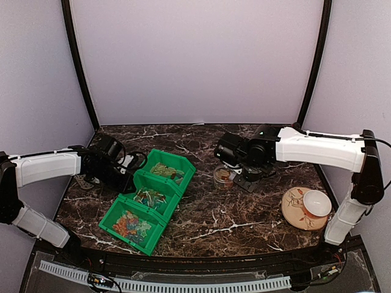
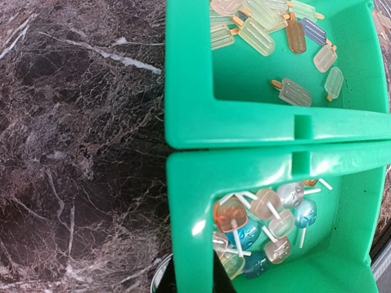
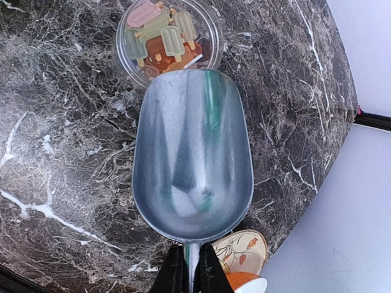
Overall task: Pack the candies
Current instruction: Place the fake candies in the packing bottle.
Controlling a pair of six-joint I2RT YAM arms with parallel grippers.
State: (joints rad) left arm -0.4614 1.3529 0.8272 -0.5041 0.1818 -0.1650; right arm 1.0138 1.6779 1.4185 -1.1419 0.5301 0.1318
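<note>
Item 1: small translucent popsicle-shaped candies [image 3: 160, 33], pink, green and orange, lying in a clear round plastic cup [image 3: 120, 49] on the dark marbled table [image 3: 61, 152]. More candies fill 3 green plastic bins [image 1: 151, 198] set in a diagonal row; I see popsicle shapes [image 2: 275, 30] in one and lollipop shapes [image 2: 263, 223] in the next.
Item 2: silver metal scoop [image 3: 192, 159], its lip at the cup's near rim. My right gripper [image 3: 192, 276] is clenched on the scoop's handle. My left gripper [image 1: 124, 166] sits beside the bins; I cannot tell its grip.
Item 3: patterned plate [image 1: 293, 213] carrying a white bowl [image 1: 317, 202], far right.
</note>
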